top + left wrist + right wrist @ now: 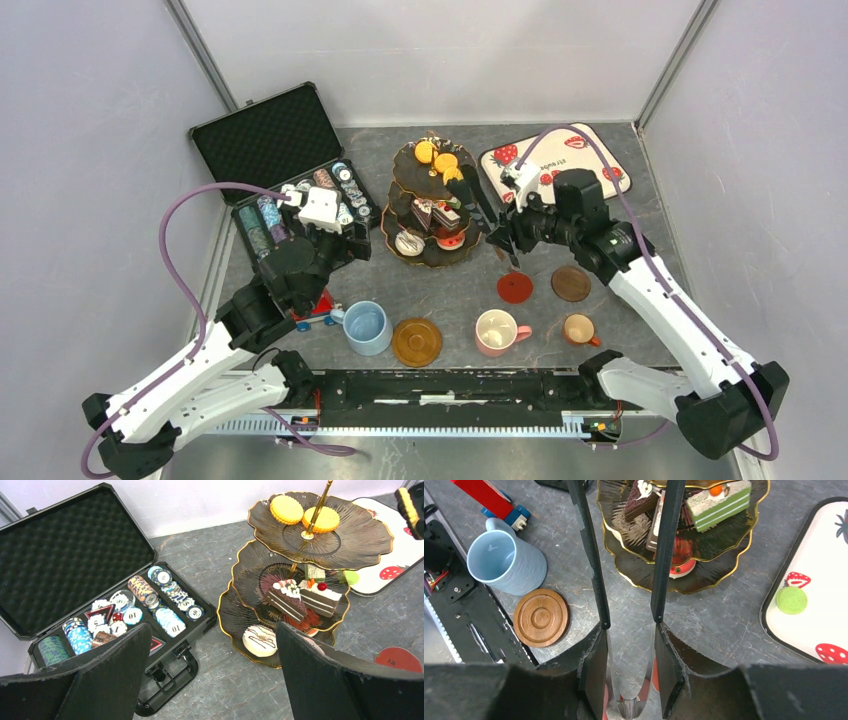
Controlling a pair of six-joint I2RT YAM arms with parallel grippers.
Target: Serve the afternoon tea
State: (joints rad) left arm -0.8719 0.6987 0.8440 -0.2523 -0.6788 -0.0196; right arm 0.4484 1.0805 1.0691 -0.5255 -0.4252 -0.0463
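The dark three-tier gold-rimmed stand [430, 205] holds two yellow macarons on top, cake slices [300, 600] in the middle and a white donut [260, 640] at the bottom. My right gripper [510, 235] is shut on metal tongs [594, 555] whose black arms reach over the stand [684, 575]. A yellow macaron [453, 176] seems pinched at their tips; it also shows in the left wrist view [407, 505]. My left gripper [340, 240] is open and empty, high over the table by the right side of the case.
A blue mug [367, 327], wooden coaster [417, 341], pink mug [497, 332] and small brown mug [578, 329] stand near the front. A red coaster [515, 288] and a brown one [571, 283] lie behind them. The strawberry tray [600, 150] bears a green macaron [791, 600]. The open poker-chip case [280, 170] and red toy car [315, 310] are at the left.
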